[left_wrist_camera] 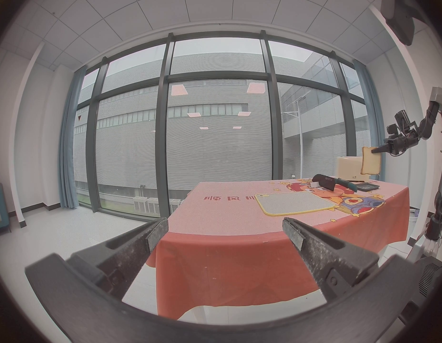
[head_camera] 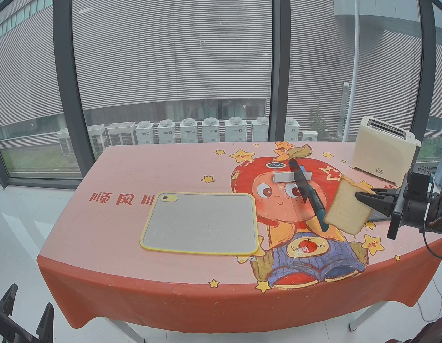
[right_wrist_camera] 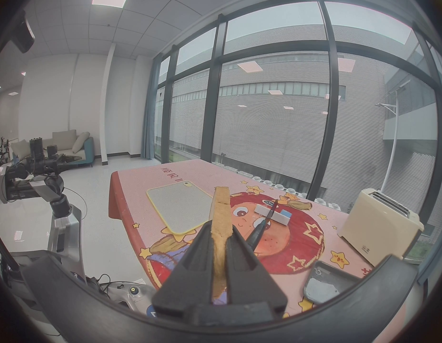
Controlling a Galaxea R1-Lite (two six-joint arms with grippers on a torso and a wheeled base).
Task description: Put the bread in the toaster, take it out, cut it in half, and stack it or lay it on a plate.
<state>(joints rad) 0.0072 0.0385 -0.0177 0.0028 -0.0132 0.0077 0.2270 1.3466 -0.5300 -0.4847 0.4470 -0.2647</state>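
My right gripper [head_camera: 363, 198] is shut on a slice of bread [head_camera: 347, 211] and holds it upright above the table's right side, short of the cream toaster [head_camera: 383, 148]. In the right wrist view the bread [right_wrist_camera: 221, 217] stands edge-on between the fingers [right_wrist_camera: 195, 258], with the toaster [right_wrist_camera: 380, 225] beyond and to one side. A dark-handled knife [head_camera: 309, 194] leans on a small white rest [head_camera: 287, 176]. A dark plate [right_wrist_camera: 328, 284] lies near the toaster. My left gripper [left_wrist_camera: 221, 232] hangs open off the table's near-left corner, a little above its top.
A grey cutting board with a yellow rim [head_camera: 201, 222] lies mid-table on the orange cloth [head_camera: 135, 177]. Windows stand close behind the table's far edge.
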